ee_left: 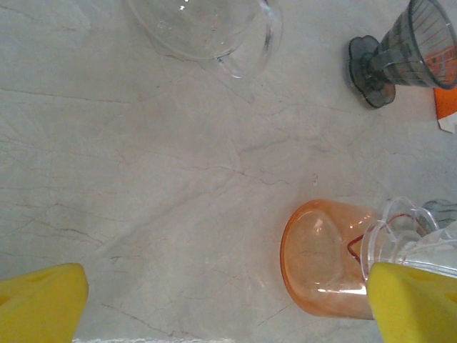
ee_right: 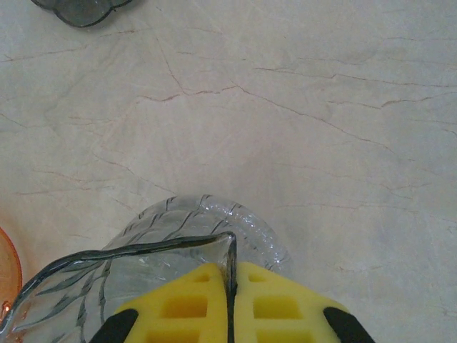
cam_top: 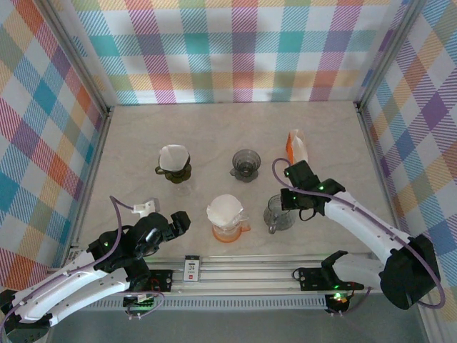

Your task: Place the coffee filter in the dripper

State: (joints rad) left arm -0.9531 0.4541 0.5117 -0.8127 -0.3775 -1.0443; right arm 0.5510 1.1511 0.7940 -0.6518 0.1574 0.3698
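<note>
A clear ribbed glass server [cam_top: 278,213] stands at the front right of centre. My right gripper [cam_top: 289,199] is shut on its thin rim, which is pinched between the yellow pads [ee_right: 189,304]; the right wrist view shows the ribbed glass [ee_right: 207,218] just ahead of them. A white coffee filter [cam_top: 225,209] sits in the dripper on the orange glass server [cam_top: 230,232]. Another white filter [cam_top: 173,157] sits in a dark dripper at the back left. My left gripper [cam_top: 178,221] hangs open over bare table left of the orange server [ee_left: 325,261], holding nothing.
An empty grey dripper [cam_top: 246,164] stands at the back centre, its base seen in the right wrist view [ee_right: 78,8]. An orange-and-white filter packet [cam_top: 295,146] lies behind the right gripper. Plaid walls enclose the marble table [cam_top: 335,143]; a metal rail [cam_top: 235,271] runs along the front.
</note>
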